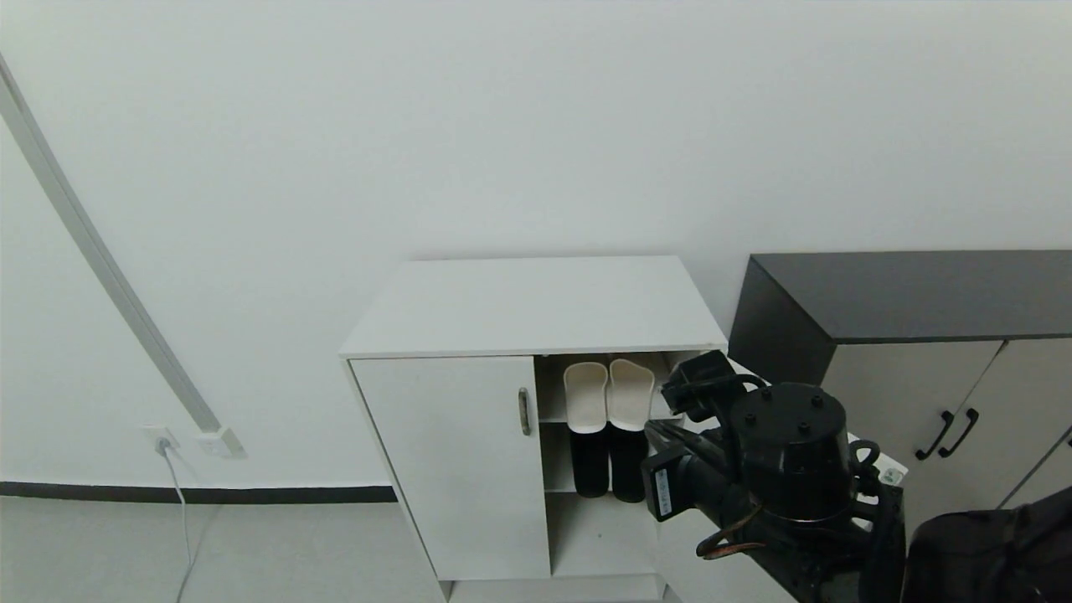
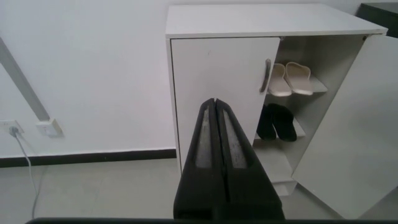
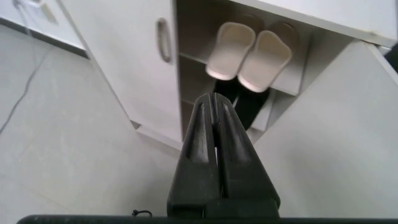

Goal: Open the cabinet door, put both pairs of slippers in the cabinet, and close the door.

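The white cabinet (image 1: 536, 306) stands against the wall with its left door (image 1: 452, 461) closed and its right door (image 2: 354, 124) swung open. A white pair of slippers (image 1: 609, 394) rests on the upper shelf. A black pair (image 1: 605, 461) sits on the shelf below. My left gripper (image 2: 214, 102) is shut and empty, some way out in front of the closed left door (image 2: 217, 74). My right gripper (image 3: 214, 96) is shut and empty, before the open compartment, beside the open door (image 3: 336, 143). It partly hides the black slippers (image 3: 249, 106); the white slippers (image 3: 249, 50) show above.
A dark-topped cabinet (image 1: 913, 289) with black handles stands close on the right. A wall socket with a cable (image 1: 159, 440) and a slanted conduit (image 1: 100, 251) are at the left. Bare floor (image 1: 209, 544) lies left of the white cabinet.
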`<state>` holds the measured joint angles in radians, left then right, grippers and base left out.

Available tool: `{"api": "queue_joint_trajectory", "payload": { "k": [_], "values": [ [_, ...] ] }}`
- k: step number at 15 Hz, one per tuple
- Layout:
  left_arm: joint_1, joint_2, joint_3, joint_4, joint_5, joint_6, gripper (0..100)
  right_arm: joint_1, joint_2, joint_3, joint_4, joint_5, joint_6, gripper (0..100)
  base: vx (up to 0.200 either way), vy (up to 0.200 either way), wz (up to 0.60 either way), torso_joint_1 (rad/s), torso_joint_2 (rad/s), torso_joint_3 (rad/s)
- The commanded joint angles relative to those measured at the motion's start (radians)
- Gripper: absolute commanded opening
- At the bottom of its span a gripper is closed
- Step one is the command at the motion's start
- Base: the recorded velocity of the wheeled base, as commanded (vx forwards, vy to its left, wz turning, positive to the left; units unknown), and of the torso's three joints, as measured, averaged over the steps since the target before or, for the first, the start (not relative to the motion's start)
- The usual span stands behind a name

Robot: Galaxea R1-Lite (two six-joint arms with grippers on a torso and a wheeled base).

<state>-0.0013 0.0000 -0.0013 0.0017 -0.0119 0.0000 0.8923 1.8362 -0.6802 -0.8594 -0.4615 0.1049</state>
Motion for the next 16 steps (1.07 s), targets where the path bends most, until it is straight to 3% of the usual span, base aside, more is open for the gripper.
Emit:
{"api": "queue_joint_trajectory", "payload": {
  "k": [1, 9, 16],
  "values": [
    [0.0, 0.0, 0.0, 0.0, 0.0, 0.0, 0, 0.0, 0.005, 0.001, 0.0, 0.0, -0.001, 0, 0.0, 0.0, 0.0, 0.0, 0.0, 0.0],
    [0.0, 0.0, 0.0, 0.0, 0.0, 0.0, 0, -0.001, 0.008, 0.004, 0.0, 0.0, -0.007, 0, 0.0, 0.0, 0.0, 0.0, 0.0, 0.0],
    [0.0, 0.0, 0.0, 0.0, 0.001, 0.0, 0, -0.001, 0.008, 0.008, -0.003, 0.0, -0.007, 0, 0.0, 0.0, -0.51, 0.003, 0.0, 0.002]
  ]
}}
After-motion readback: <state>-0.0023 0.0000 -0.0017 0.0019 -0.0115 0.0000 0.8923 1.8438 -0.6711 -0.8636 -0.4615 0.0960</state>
